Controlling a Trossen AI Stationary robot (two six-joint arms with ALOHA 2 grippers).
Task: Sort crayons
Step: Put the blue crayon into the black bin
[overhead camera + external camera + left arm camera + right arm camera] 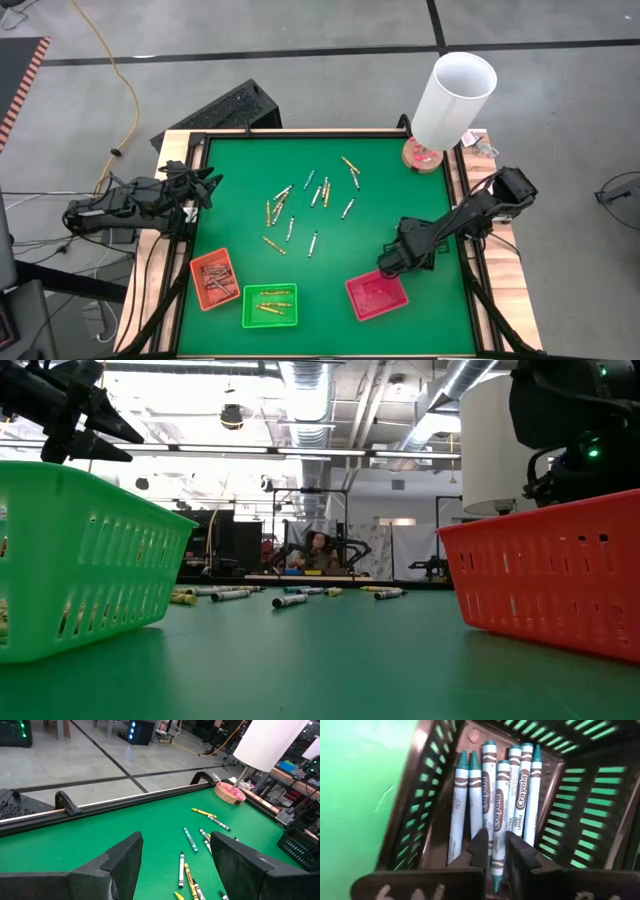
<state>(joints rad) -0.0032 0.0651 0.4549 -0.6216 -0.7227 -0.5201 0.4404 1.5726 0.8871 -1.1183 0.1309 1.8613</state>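
The right gripper (385,268) is low in a dark basket just behind the red tray (377,296) at the front right of the green table (400,190). In the right wrist view its fingers (479,847) stand slightly apart, with a light blue crayon (494,865) lying in the narrow gap between them; whether they pinch it or have let go cannot be told. That crayon rests among several other light blue crayons (522,795) lined up side by side on the basket floor.

The left gripper (205,185) waits at the left edge of the table, raised, its fingers (122,865) partly open and holding nothing.

Loose crayons (315,195) lie scattered across the middle of the table, well apart from all the trays; yellow, silvery and blue ones show in the left wrist view. The orange tray (215,279) at the front left holds reddish-brown sticks, and the green tray (269,306) just beside it holds yellow-gold ones.

A white cylinder on a round wooden base (452,95) stands at the far right corner of the table.
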